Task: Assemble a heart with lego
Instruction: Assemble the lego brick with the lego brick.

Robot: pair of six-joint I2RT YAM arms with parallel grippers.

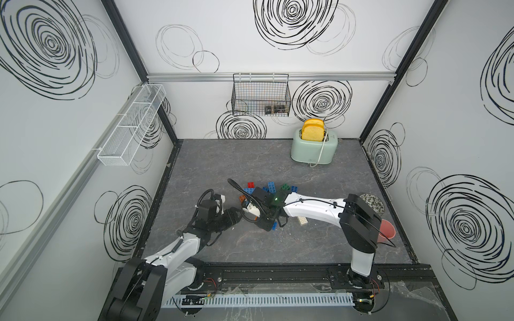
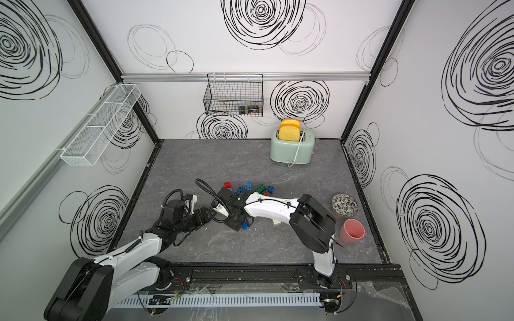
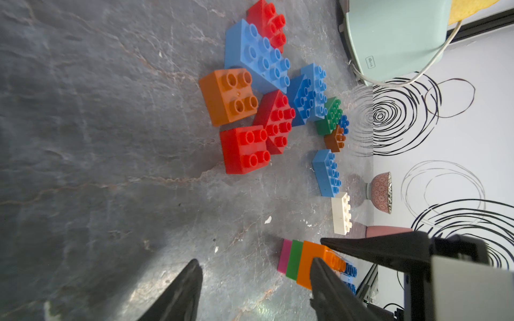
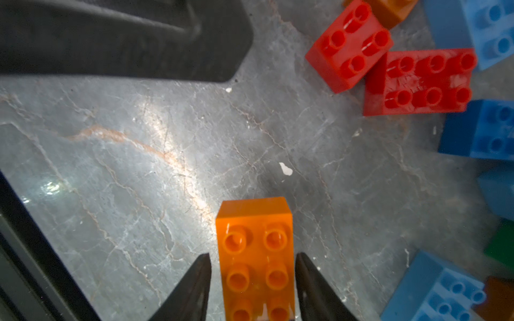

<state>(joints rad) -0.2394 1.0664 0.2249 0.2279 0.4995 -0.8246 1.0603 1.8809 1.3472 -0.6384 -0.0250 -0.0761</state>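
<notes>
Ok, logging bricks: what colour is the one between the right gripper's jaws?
Orange brick; right wrist view.

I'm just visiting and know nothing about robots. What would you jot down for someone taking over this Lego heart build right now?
Left end effector: open, empty, close to the orange brick.
Right end effector: open, straddling the orange brick.
Things: orange brick sits on a green layer over a pink layer; loose bricks lie nearby on the table.
Done: this three-layer stack.
Left: no heart shape yet; most bricks unplaced.
</notes>
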